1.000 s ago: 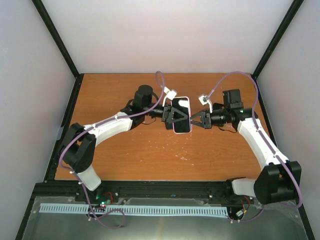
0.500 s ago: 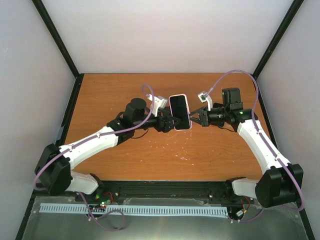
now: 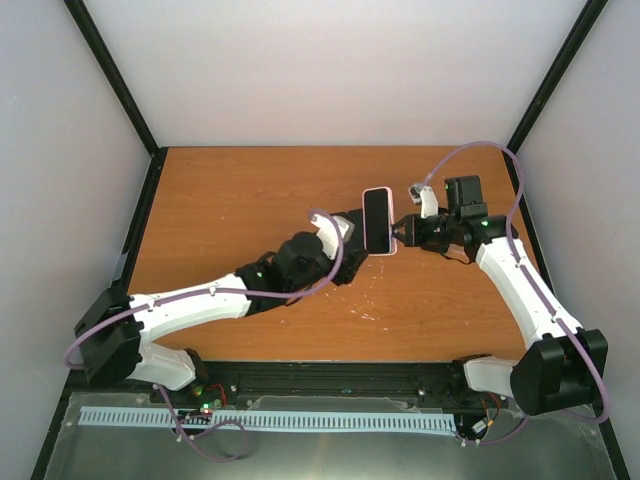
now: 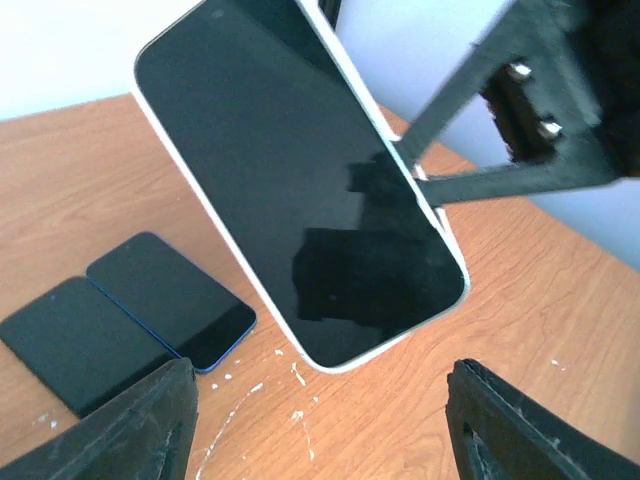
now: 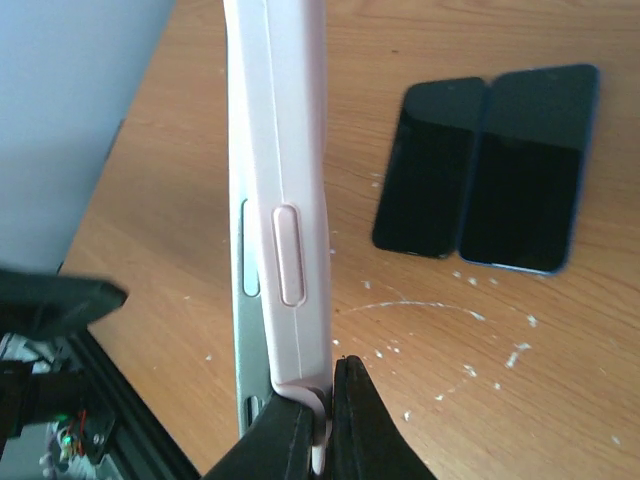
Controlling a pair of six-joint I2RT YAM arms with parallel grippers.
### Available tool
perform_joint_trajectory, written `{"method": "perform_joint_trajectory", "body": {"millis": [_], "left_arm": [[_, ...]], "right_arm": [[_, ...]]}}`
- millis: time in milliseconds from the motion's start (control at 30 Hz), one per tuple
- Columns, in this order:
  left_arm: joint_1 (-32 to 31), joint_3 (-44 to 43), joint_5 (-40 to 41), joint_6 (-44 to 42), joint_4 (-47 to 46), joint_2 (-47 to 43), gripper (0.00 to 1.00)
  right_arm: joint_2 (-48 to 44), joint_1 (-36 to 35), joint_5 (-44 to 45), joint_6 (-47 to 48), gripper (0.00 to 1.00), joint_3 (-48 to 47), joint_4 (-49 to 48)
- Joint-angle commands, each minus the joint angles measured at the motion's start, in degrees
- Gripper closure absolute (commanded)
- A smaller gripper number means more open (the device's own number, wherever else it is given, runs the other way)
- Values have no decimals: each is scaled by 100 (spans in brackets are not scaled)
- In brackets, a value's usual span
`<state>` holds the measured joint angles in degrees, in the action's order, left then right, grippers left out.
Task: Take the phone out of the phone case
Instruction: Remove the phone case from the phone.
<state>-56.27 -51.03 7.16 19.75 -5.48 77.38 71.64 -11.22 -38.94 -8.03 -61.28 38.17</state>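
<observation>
My right gripper (image 3: 400, 235) (image 5: 325, 415) is shut on the right long edge of the pink phone case (image 3: 378, 222) (image 5: 290, 190) and holds it on edge above the table. The phone (image 4: 300, 190) sits in the case, black screen facing my left wrist camera. Its grey side (image 5: 250, 350) shows next to the pink wall. My left gripper (image 3: 357, 229) (image 4: 320, 430) stands open just left of the phone, touching nothing; its fingers (image 4: 150, 420) are wide apart below the phone's lower end.
Two dark phones (image 4: 130, 320) (image 5: 490, 165) lie flat side by side on the wooden table (image 3: 220, 200), near white scuff marks (image 5: 430, 305). Grey enclosure walls (image 3: 320, 70) surround the table.
My left gripper has drawn back, its arm dropping lower. My right gripper has lowered the cased phone and shifted it right.
</observation>
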Motion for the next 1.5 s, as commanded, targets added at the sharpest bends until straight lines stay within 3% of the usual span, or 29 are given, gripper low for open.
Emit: {"method": "perform_joint_trajectory", "body": {"millis": [0, 300, 567, 933, 1333, 1467], "left_arm": [[-534, -389, 1298, -1058, -704, 309, 32], [-1054, -784, 1666, -2366, -1370, 1143, 38], [-1084, -1155, 1756, -2692, -1386, 1670, 37], [-1097, -1313, 2781, -3088, -1292, 2091, 39], [-1252, -885, 4017, -4922, -2906, 2504, 42], [-1296, -728, 4188, -5407, -3535, 2564, 50]], "right_arm": [[54, 15, 631, -798, 97, -444, 340], [187, 39, 544, -1267, 97, -538, 516], [245, 89, 374, -1305, 97, -448, 455], [159, 208, -77, -1381, 97, -239, 331], [148, 390, -1211, -1805, 97, 34, 42], [120, 426, -1277, -1798, 97, 19, 132]]}}
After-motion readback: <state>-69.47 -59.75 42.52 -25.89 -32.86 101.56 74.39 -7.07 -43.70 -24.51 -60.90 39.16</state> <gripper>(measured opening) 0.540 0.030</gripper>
